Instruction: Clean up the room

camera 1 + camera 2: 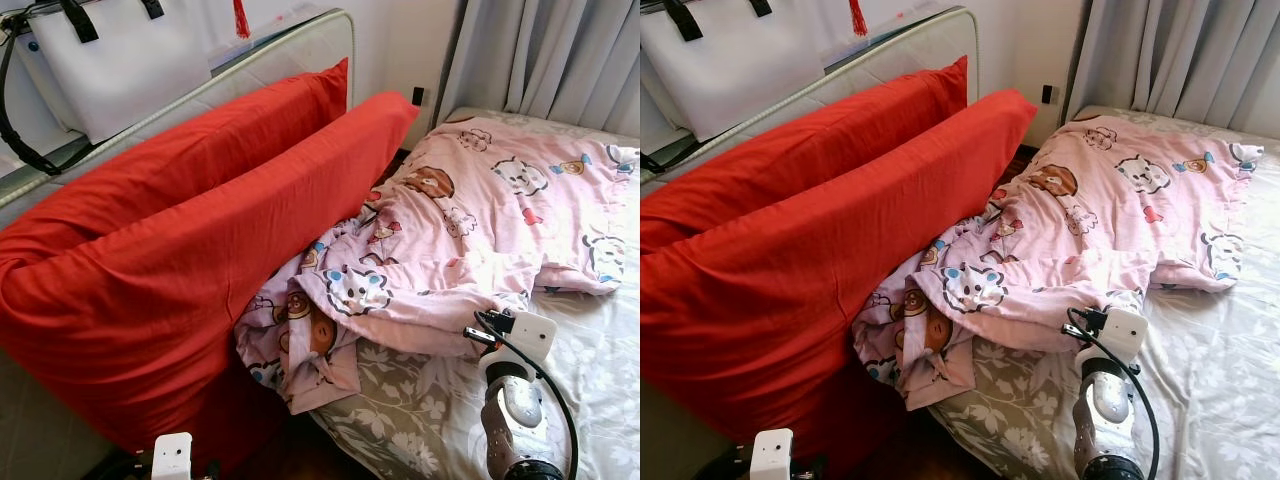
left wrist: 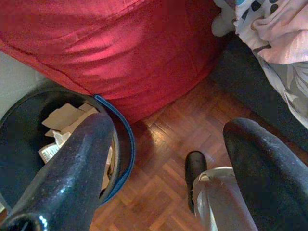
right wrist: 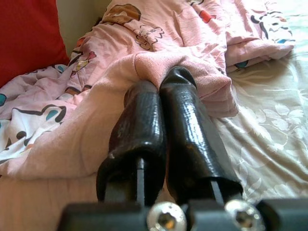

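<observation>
While its left gripper (image 2: 163, 168) hangs open over the floor, the right gripper (image 3: 166, 103) presses against the pink quilt's (image 1: 480, 220) folded edge with closed jaws, apparently meaning to pull it flat across the bed (image 1: 600, 380).

Two red pillows (image 1: 200, 250), one pink blanket (image 1: 480, 220)

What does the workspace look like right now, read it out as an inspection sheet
Surface: bed with grey floral sheet, partly bare.
Job's things: pink cartoon blanket, crumpled, one end hanging off the bed edge.
Clutter: two red pillows leaning by the bed; bin holding paper scraps on the wood floor.
Grippers: right gripper fingers together against a blanket fold; left gripper open above the floor.
Cables: black cable along the right arm.
Surroundings: grey curtains; white bag.
</observation>
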Controlling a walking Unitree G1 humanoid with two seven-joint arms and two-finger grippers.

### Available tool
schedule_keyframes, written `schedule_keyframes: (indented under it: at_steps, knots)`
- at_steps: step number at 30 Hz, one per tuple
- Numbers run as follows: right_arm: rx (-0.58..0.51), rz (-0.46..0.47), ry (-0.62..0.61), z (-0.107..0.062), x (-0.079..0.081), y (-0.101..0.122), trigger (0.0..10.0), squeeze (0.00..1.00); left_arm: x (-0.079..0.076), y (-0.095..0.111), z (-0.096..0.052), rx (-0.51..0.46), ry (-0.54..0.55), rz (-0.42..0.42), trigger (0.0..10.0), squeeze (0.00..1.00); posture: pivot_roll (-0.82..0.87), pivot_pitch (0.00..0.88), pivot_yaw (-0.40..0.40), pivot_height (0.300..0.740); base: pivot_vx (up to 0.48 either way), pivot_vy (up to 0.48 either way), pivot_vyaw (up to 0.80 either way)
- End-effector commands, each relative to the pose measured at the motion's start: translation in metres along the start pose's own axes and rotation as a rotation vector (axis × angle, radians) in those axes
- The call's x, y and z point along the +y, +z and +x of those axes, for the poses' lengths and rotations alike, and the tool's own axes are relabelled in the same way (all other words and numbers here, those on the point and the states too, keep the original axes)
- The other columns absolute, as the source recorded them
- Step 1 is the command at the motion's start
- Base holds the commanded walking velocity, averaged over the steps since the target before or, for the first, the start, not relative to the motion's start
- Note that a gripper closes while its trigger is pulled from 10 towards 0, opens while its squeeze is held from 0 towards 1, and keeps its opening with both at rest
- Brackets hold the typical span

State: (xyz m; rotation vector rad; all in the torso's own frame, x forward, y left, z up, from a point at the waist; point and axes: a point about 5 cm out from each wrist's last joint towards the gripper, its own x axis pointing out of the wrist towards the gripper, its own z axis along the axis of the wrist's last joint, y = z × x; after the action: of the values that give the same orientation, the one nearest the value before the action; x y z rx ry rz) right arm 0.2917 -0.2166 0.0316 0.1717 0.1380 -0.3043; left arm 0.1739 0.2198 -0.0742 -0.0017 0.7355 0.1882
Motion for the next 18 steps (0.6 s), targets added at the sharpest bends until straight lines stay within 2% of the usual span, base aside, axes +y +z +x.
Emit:
schedule_keyframes:
  at_steps: [1, 18]
  knots:
    - [-0.023, -0.006, 0.008, 0.0021, 0.0032, 0.0048, 10.0, 0.00, 0.0081, -0.0048, -0.0018, 0.027, 0.011, 0.019, 10.0, 0.00, -0.06, 0.068, 0.058, 0.740, 0.000, 0.000, 0.00]
    - [-0.051, -0.016, -0.046, 0.0040, -0.0047, 0.0105, 10.0, 0.00, 0.0085, -0.0053, -0.0022, 0.025, 0.008, 0.021, 10.0, 0.00, -0.06, 0.059, 0.061, 0.740, 0.000, 0.000, 0.00]
